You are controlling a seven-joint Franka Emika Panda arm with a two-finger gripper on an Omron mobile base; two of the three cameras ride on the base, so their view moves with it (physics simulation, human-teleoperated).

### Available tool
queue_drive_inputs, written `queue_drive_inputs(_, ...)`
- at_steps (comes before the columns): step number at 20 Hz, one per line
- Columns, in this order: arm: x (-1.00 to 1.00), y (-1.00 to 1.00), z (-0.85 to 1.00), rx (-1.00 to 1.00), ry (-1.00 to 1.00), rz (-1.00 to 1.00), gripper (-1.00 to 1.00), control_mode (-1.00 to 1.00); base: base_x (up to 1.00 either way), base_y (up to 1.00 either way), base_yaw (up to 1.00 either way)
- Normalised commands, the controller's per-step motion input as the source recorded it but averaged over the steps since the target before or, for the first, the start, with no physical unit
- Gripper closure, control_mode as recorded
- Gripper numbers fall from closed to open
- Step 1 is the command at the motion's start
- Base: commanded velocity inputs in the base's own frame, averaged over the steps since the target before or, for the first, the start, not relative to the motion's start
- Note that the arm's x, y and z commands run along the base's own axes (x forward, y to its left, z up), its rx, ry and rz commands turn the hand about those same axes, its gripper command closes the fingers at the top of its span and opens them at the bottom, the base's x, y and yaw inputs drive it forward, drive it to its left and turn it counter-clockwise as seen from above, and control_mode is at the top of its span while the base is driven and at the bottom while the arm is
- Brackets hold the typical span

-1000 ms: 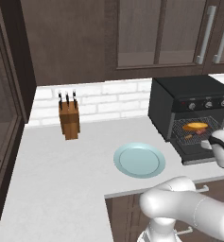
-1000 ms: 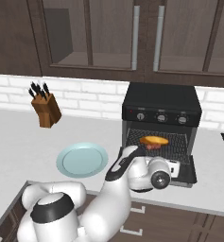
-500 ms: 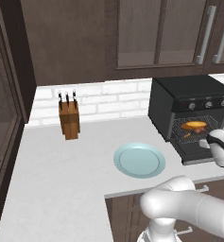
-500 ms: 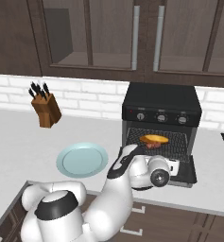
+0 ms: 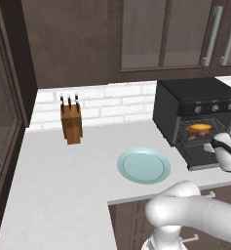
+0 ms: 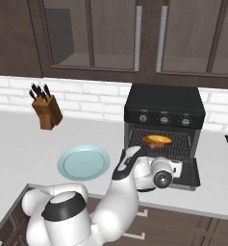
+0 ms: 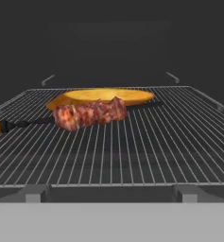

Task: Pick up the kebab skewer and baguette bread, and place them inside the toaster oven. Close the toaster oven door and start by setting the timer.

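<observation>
The black toaster oven [image 6: 163,101] [image 5: 195,93] stands on the counter with its door [image 6: 190,177] [image 5: 201,159] dropped flat. On the wire rack [image 7: 132,151] inside lie the golden baguette bread [image 7: 108,96] [image 6: 157,140] [image 5: 201,128] and, in front of it and touching it, the kebab skewer [image 7: 90,113] with its reddish-brown chunks. My gripper [image 6: 176,166] [image 5: 223,146] hovers above the lowered door, facing into the oven. It is open and holds nothing. Its fingertips are visible in the hand view.
A pale blue plate [image 5: 144,165] [image 6: 84,162] lies bare on the white counter left of the oven. A wooden knife block [image 5: 71,125] [image 6: 46,113] stands near the brick back wall. Dark wall cabinets hang overhead. Silver knobs [image 6: 163,119] line the oven's front.
</observation>
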Motion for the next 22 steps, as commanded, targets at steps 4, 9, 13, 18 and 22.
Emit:
queue_drive_inputs(4, 0.21, 0.0, 0.04, 0.0, 0.0, 0.0, -1.0, -1.0, 0.0, 0.0, 0.0)
queue_drive_inputs(9, 0.19, 0.0, 0.05, 0.0, 0.0, 0.0, -1.0, -1.0, 0.0, 0.0, 0.0)
queue_drive_inputs(13, 0.18, 0.0, 0.0, 0.0, 0.0, 0.0, -1.0, -1.0, 0.0, 0.0, 0.0)
queue_drive_inputs(18, 0.21, 0.0, 0.0, 0.0, 0.0, 0.0, -1.0, -1.0, 0.0, 0.0, 0.0)
queue_drive_inputs(22, 0.28, 0.02, 0.0, 0.0, 0.0, 0.0, -1.0, -1.0, 0.0, 0.0, 0.0)
